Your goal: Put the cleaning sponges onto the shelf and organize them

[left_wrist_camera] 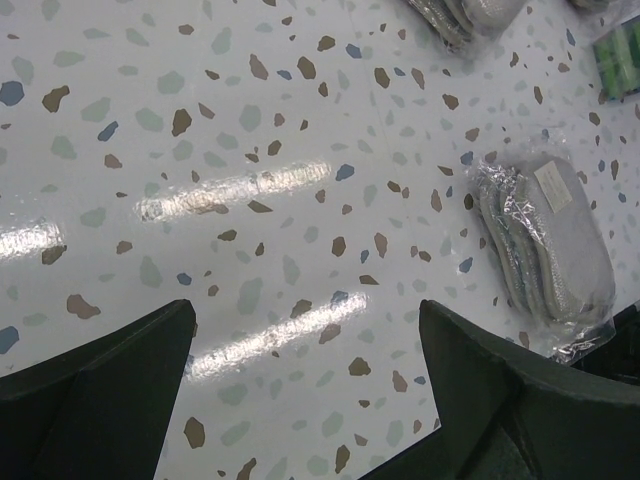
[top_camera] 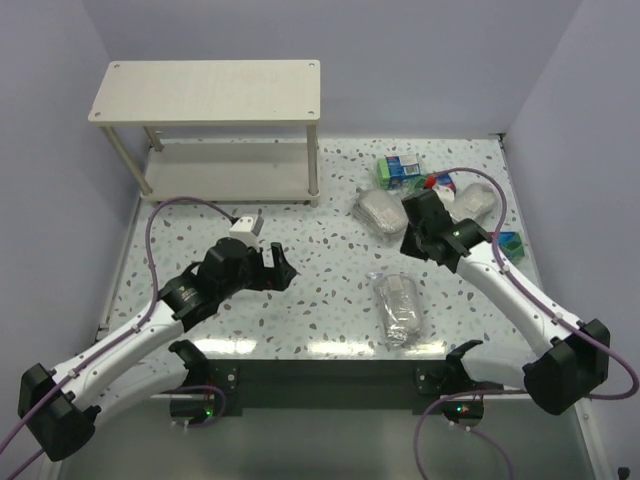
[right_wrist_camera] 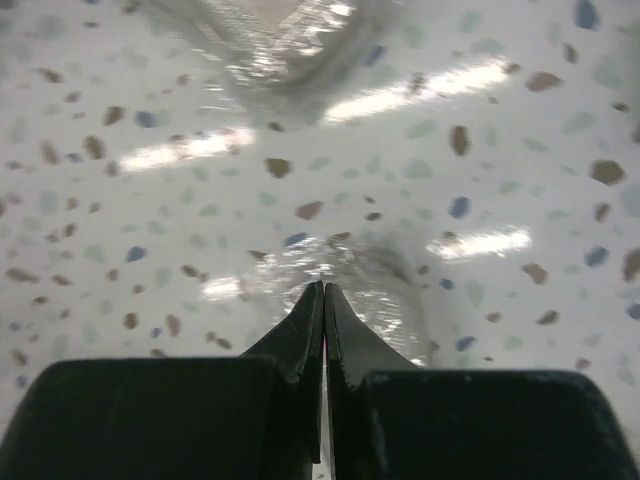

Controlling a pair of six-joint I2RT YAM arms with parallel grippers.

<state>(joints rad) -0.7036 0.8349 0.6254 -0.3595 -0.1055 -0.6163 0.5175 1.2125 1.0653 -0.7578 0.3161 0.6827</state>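
The shelf [top_camera: 205,92] stands at the far left with both boards bare. Three grey scourer packs lie on the table: one [top_camera: 383,210], one [top_camera: 470,203] and a nearer one [top_camera: 398,305]. Green sponge packs lie at the far right [top_camera: 403,167] and by the right arm [top_camera: 510,240]. My right gripper [top_camera: 410,230] is between the two far scourers. In the right wrist view it [right_wrist_camera: 324,288] is shut, its tips at the clear wrap of a scourer pack [right_wrist_camera: 385,295]. My left gripper [left_wrist_camera: 305,350] is open and empty over bare table, left of a scourer [left_wrist_camera: 550,250].
Purple walls close in the table on three sides. A red-labelled pack [top_camera: 440,182] lies among the far-right packs. Another scourer [left_wrist_camera: 465,15] and a green pack [left_wrist_camera: 620,55] show at the top of the left wrist view. Purple cables trail from both arms.
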